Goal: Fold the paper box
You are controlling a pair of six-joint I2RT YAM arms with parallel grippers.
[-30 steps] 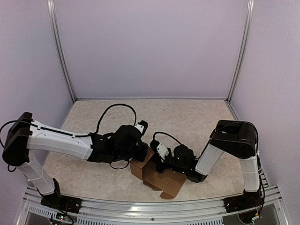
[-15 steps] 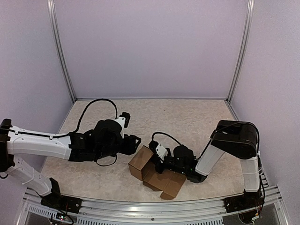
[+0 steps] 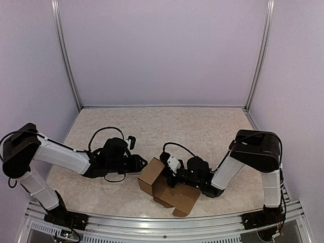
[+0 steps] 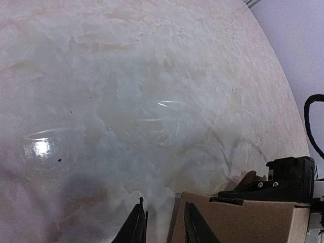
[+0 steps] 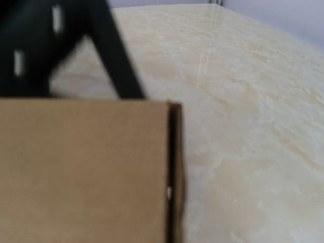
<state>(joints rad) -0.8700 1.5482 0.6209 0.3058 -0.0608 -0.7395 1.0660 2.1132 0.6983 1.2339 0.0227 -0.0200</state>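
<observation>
On marbled table [image 3: 212,126], paper box [image 3: 177,197] lengthwise far-left to near-right.

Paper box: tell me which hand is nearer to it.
Right. The right hand is on the paper box, among its raised panels; the left hand lies just beyond its left wall, apparently not touching.

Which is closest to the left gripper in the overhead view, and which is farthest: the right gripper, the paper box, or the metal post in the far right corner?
1. Paper box, just right of the left gripper.
2. Right gripper, further right, over the box.
3. Metal post, in the far right corner.
</observation>
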